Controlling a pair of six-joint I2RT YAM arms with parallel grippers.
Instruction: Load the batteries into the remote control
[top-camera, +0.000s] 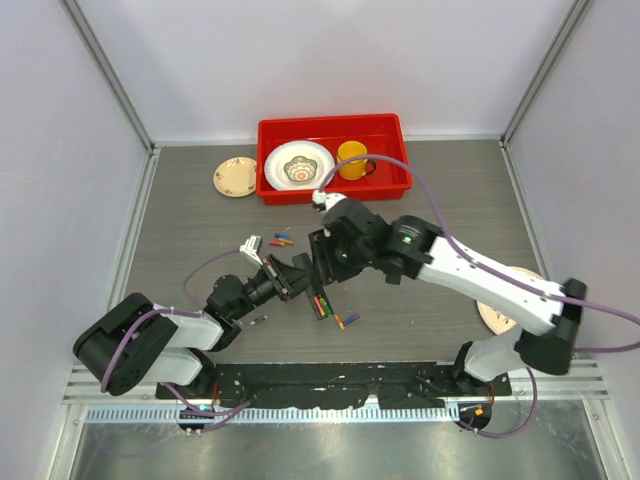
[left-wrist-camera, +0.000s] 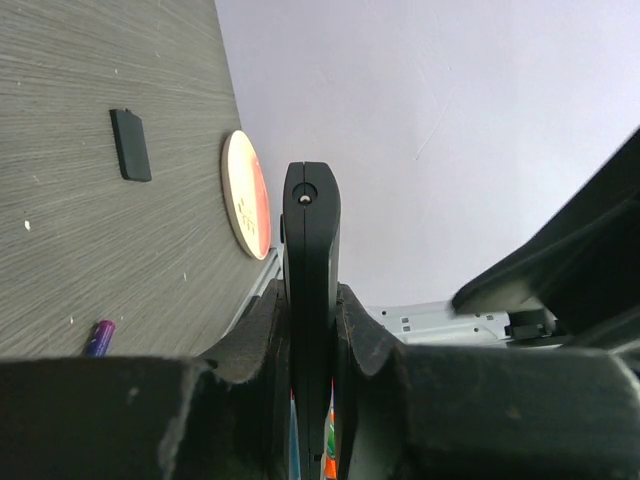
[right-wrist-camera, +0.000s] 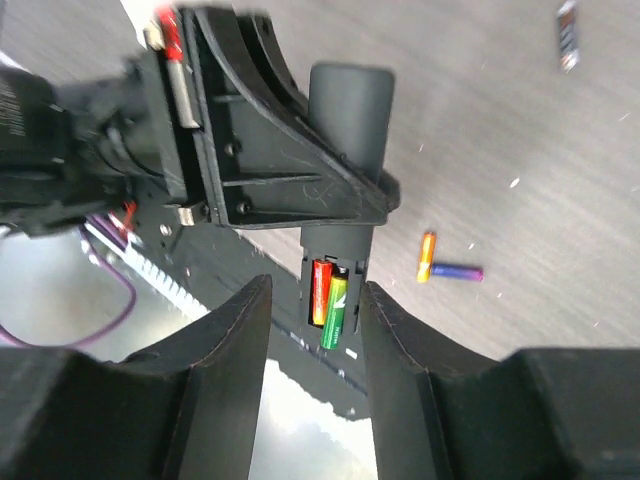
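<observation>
My left gripper (top-camera: 290, 278) is shut on the remote control (top-camera: 308, 290), a slim black bar held edge-on between its pads (left-wrist-camera: 311, 230). In the right wrist view the remote's (right-wrist-camera: 337, 100) open compartment faces the camera. A red battery (right-wrist-camera: 320, 292) lies in it. A green battery (right-wrist-camera: 335, 310) beside it sits slanted, its lower end sticking out past the compartment. My right gripper (right-wrist-camera: 315, 297) is open just above that compartment, its fingers on either side and touching nothing. Loose orange (right-wrist-camera: 427, 256) and purple (right-wrist-camera: 457, 271) batteries lie on the table nearby.
More loose batteries (top-camera: 283, 240) lie further back on the table. A small flat black rectangle (left-wrist-camera: 130, 143) lies on the table. A red tray (top-camera: 390, 185) at the back holds a bowl (top-camera: 299, 166) and yellow cup (top-camera: 351, 159). Plates sit at back left (top-camera: 235, 177) and front right (top-camera: 495, 315).
</observation>
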